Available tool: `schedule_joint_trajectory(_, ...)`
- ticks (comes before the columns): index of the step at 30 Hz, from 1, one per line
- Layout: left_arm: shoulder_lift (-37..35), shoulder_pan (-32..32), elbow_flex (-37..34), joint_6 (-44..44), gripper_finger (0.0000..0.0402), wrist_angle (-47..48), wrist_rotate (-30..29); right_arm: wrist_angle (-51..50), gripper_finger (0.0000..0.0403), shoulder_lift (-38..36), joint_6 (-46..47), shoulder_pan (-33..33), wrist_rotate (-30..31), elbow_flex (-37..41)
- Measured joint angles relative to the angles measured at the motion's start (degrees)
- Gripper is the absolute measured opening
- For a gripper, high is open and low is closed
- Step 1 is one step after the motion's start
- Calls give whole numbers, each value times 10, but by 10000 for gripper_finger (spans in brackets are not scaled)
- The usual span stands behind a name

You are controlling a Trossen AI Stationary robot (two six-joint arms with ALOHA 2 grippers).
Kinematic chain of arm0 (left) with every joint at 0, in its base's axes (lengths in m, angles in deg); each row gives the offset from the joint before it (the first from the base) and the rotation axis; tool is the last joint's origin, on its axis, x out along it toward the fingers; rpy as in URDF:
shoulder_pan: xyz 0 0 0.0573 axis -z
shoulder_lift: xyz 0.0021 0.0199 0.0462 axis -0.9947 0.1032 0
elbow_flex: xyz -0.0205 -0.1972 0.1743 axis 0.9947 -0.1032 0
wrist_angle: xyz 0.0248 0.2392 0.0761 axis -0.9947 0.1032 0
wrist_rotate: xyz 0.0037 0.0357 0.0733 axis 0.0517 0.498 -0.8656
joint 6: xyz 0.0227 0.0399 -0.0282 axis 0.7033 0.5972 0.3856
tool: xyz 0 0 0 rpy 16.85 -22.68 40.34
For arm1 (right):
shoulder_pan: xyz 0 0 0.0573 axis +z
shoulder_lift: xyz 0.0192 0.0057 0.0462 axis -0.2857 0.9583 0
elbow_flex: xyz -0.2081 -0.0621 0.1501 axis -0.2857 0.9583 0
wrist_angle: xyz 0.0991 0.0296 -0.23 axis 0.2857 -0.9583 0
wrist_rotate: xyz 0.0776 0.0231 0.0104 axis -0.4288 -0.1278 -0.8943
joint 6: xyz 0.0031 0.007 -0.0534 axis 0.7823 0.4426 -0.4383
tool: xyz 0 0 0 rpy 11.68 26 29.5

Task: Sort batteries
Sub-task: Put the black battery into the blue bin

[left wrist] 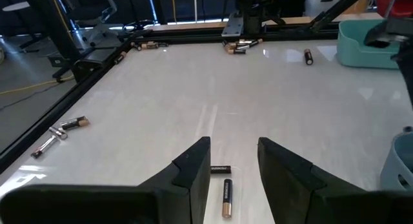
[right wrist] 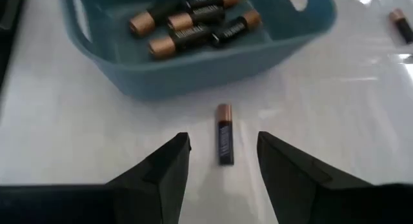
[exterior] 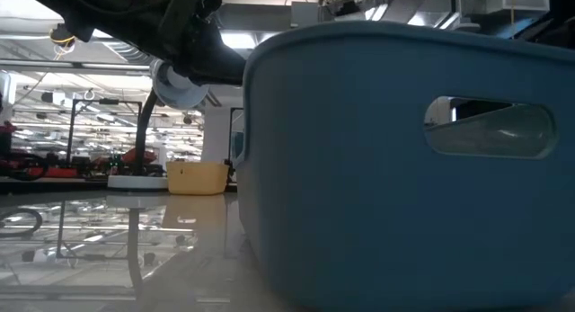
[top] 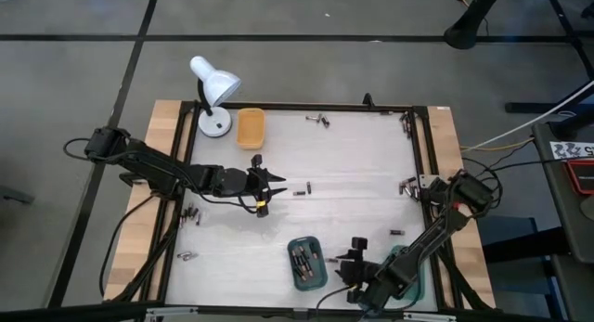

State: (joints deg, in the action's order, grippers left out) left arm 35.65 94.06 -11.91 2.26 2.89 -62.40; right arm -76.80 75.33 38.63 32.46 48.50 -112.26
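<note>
Right wrist view: right gripper (right wrist: 222, 156) fingers apart over battery (right wrist: 224, 133); left gripper (left wrist: 232, 162) apart

From my remote seat I see a white lamp (top: 213, 90) at the table's (top: 353, 164) far left corner, its round base just beside an orange tray (top: 251, 127). A teal tray (top: 306, 263) sits near the front edge, so close to the low camera that it fills most of that view. The wooden border (top: 165, 127) and black frame (top: 306, 107) ring the white top, with cables (top: 510, 141) trailing off right.
</note>
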Motion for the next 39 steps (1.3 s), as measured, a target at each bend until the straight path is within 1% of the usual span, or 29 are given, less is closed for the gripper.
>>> schedule_joint_trajectory(6, 0, 0, 0, -1, 119, 0, 0, 113, 183, 14, 6, -13, -63, 36)
schedule_joint_trajectory(8, 0, 0, 0, -1, 119, 0, 0, 130, 183, 30, 10, -13, -72, 41)
schedule_joint_trajectory(11, 0, 0, 0, -2, 119, 2, 0, 142, 175, 48, 27, -12, -67, 40)
schedule_joint_trajectory(13, 0, 0, 0, -2, 119, 2, 0, 141, 157, 56, 45, -10, -63, 39)
schedule_joint_trajectory(15, 0, 0, 0, 0, 119, 1, 0, 137, 127, 57, 51, -10, -62, 38)
schedule_joint_trajectory(20, 0, 0, 0, 0, 119, 1, 0, 136, 29, 58, 47, -11, -63, 39)
schedule_joint_trajectory(21, 0, 0, 0, 0, 119, 1, 0, 136, 20, 58, 47, -11, -66, 39)
schedule_joint_trajectory(23, 0, 0, 0, 0, 119, 1, 0, 132, 21, 59, 48, -11, -70, 39)
schedule_joint_trajectory(27, 0, 0, 0, -1, 119, 1, 0, 85, 33, 46, 90, -11, -80, 38)
schedule_joint_trajectory(31, 0, 0, 0, -1, 119, 1, 0, -14, 20, 23, 138, -12, -75, 39)
schedule_joint_trajectory(37, 0, 0, 0, -2, 119, 1, 0, -161, 20, -19, 186, -20, -67, 45)
schedule_joint_trajectory(39, 0, 0, 0, -2, 119, 1, 0, -197, 21, -43, 202, -20, -53, 45)
